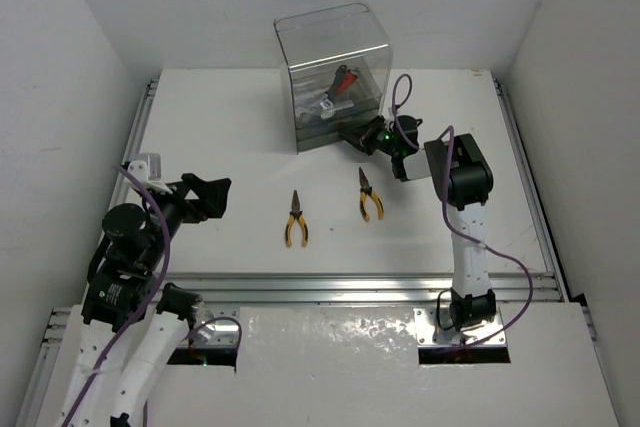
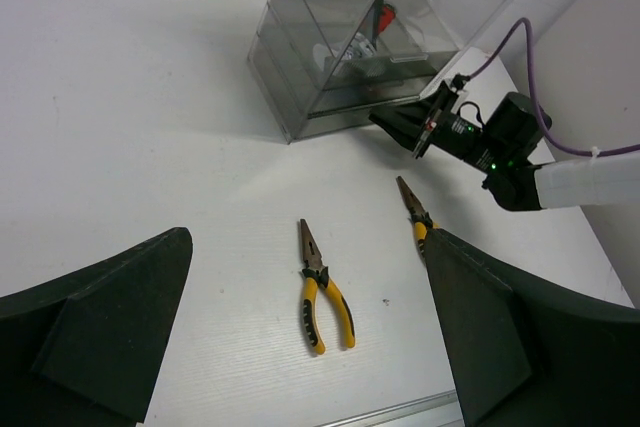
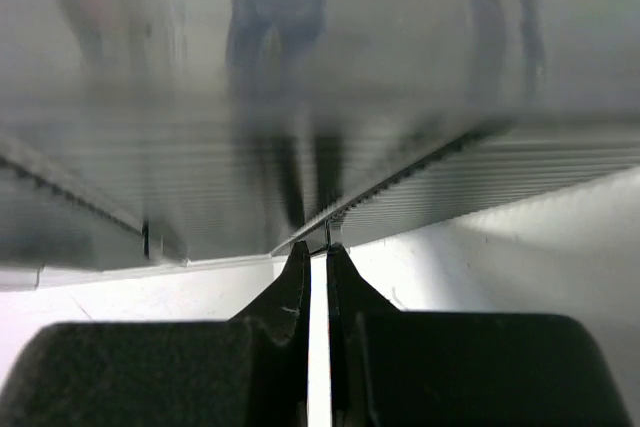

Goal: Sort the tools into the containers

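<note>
White walls close in a white table on three sides, with a metal rail along its near edge. At the lower left of the overhead view the left claw hangs above the table's left part, its dark fingers spread wide and holding nothing.

Right of it, near the middle of the frame, one pair of yellow-handled pliers lies flat on the table, its nose pointing to the far wall and its handles a little apart.

At the upper middle stands the container, a smoky clear box with shallow trays below and a tall see-through top. Inside it I can make out a red-handled tool and, below it, something silvery; the rest in there is too dim to name.

Just right of centre lies the second pair of yellow-handled pliers, also flat, nose to the far wall, well apart from the first pair and near the box's front.

Further right, the right claw is pressed shut, only a thin slit showing between its fingers. Its tips sit against the lower front edge of the container, near the middle of the box's front. Whether anything thin is pinched there, I cannot tell.
</note>
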Available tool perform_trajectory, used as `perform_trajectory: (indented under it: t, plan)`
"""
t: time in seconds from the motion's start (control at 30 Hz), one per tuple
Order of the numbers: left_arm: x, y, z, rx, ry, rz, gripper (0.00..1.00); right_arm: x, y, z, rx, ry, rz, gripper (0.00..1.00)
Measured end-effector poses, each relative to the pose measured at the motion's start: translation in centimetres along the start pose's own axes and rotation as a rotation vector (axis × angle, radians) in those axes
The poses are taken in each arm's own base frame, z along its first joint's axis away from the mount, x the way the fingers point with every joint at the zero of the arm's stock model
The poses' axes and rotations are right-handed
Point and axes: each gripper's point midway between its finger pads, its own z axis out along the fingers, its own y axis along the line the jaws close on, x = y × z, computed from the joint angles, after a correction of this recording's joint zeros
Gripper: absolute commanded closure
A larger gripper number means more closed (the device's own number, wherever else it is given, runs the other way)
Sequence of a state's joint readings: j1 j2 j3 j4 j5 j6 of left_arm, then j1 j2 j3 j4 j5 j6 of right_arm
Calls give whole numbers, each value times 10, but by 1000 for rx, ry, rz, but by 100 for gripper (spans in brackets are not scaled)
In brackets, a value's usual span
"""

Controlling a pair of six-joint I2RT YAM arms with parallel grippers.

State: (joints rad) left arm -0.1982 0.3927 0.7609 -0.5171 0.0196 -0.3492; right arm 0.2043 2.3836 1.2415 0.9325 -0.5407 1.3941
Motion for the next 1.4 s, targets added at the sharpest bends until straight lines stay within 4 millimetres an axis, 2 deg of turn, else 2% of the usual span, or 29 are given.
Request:
perform_trajectory:
  t: [0.5, 0.53, 0.57, 0.6, 0.63, 0.67, 0.87, 0.93, 0.97, 1.07, 1.23, 1.4]
  plan:
    - [0, 0, -1, 1, -3, 0, 0, 40, -6, -66, 21, -39, 31, 100]
    - [-1, 0, -1, 2, -3, 0, 0, 43, -5, -71, 25, -38, 32, 92]
    - [-1, 0, -1, 2, -4, 0, 0, 46, -4, -75, 28, -36, 32, 79]
    - [-1, 0, -1, 2, -6, 0, 0, 48, -3, -79, 31, -34, 30, 64]
    - [-1, -1, -1, 3, -7, 0, 0, 51, -2, -83, 37, -29, 22, 41]
    - [-1, -1, -1, 3, -7, 0, 0, 53, 1, -87, 43, -22, 11, 38]
    - [-2, -1, -3, 6, -13, 0, 0, 52, 37, -106, 83, -15, -142, 33]
    - [-2, -1, -3, 7, -16, 0, 0, 52, 44, -116, 143, -17, -206, 33]
    - [-3, -1, -4, 8, -17, 0, 0, 54, 46, -122, 188, -17, -244, 29]
    - [-3, -2, -5, 10, -21, 1, 0, 58, 42, -129, 358, 1, -378, 29]
    - [-4, -2, -6, 14, -26, 1, 0, 71, 35, -126, 594, 137, -625, 35]
    - [-5, -3, -7, 19, -33, 1, 0, 80, -3, -136, 793, 281, -775, 37]
